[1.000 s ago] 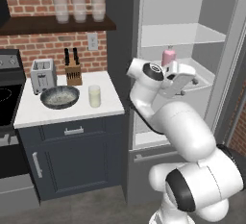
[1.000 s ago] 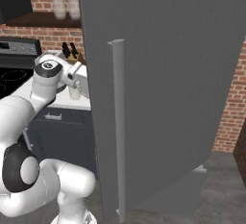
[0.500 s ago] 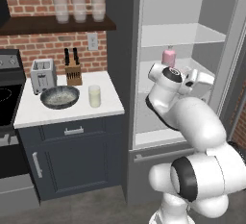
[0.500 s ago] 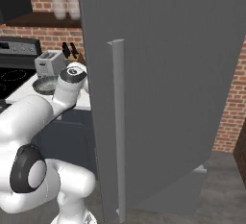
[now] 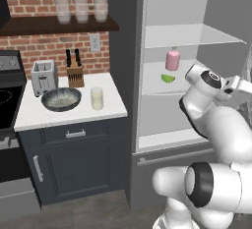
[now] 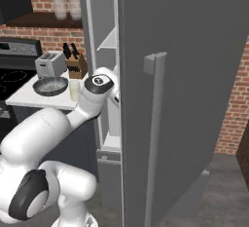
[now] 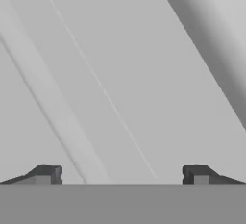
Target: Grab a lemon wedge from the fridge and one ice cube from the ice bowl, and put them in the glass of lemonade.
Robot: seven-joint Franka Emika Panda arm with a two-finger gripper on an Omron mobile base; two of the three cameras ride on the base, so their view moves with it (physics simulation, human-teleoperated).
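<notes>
The gripper (image 7: 122, 175) has its two tips spread wide with nothing between them, and it faces the inner side of the fridge door at close range. Over the last second the arm has swung from in front of the shelves toward the right side of the open fridge (image 5: 192, 7), so the pink bottle (image 5: 172, 60) and the lemon wedge (image 5: 168, 78) now stand unblocked in the left base view. The wedge lies on the middle shelf just in front of the bottle, below and left of the hand, not yet touched. I judge the arm is still pushing the door open, and the hand must still turn down toward that shelf. Farther left, on the table (image 5: 114, 106), the glass of lemonade (image 5: 97, 98) stands just beside the ice bowl (image 5: 61, 99), with the toaster (image 5: 44, 75) behind.
</notes>
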